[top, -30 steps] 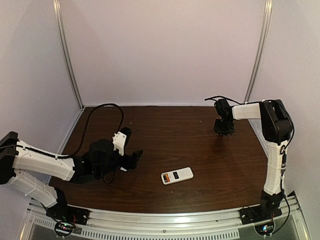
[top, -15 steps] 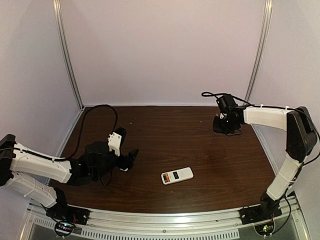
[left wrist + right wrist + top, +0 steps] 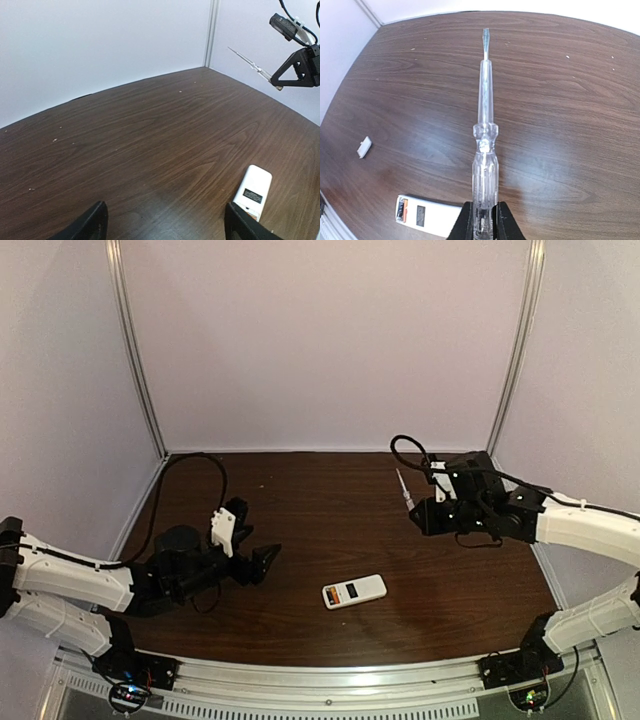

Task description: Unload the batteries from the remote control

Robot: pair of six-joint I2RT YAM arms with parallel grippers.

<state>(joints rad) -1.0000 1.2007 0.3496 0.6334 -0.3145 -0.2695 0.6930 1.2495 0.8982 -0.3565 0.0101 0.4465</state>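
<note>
I'm clamping the screwdriver (image 3: 484, 125) in the right gripper (image 3: 482, 220), left gripper (image 3: 170, 222) hanging wide. Prying unbraced, I'd risk skidding the remote control (image 3: 354, 591) away.

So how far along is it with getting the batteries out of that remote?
Done: a small white piece, likely the cover, lies apart from the remote control. In hand: the right pincer grips a clear screwdriver above the table; the left pincer is open and empty. Left: an orange patch shows at the remote's end and no battery lies loose, so both probably remain inside.
</note>
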